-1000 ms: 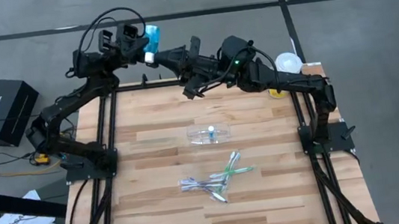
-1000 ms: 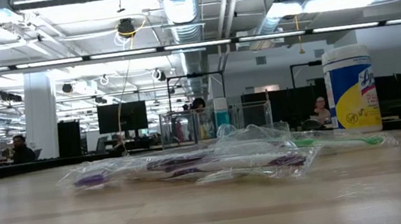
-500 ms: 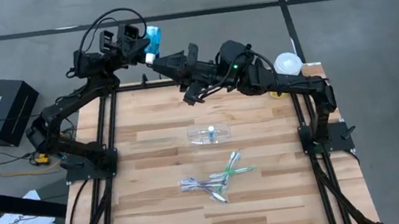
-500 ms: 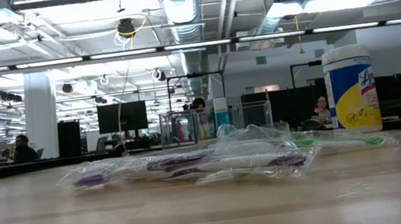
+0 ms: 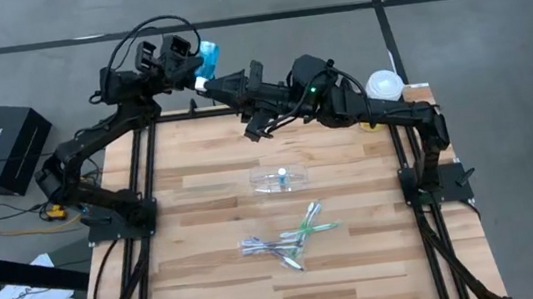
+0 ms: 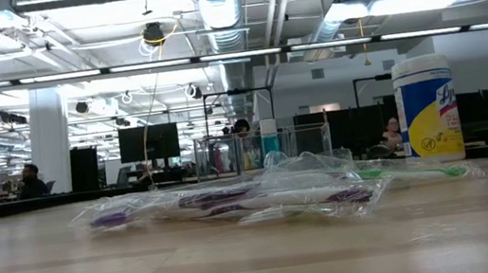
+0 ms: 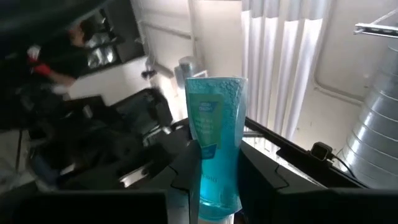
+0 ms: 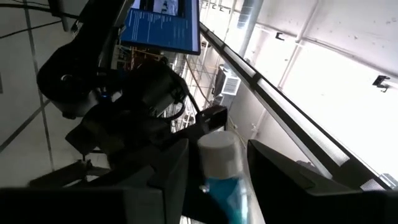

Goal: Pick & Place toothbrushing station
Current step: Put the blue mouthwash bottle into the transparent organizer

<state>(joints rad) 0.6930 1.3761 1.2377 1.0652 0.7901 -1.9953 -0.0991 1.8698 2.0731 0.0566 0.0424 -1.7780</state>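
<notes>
Jaws: left gripper (image 5: pixel 199 65) clamped on blue tube (image 5: pixel 206 56) above table's (image 5: pixel 211 277) far edge; right gripper (image 5: pixel 211 83) spread around tube's white cap (image 8: pixel 217 149), no grip yet. Near to far: toothbrushes (image 5: pixel 292 237) bunched at table's near middle, clear holder standing mid-table, arms meeting beyond. Change over last second: right arm reached in toward left, fingers widened. Judgement: mid-air handover about to begin; holder empty of brushes.
</notes>
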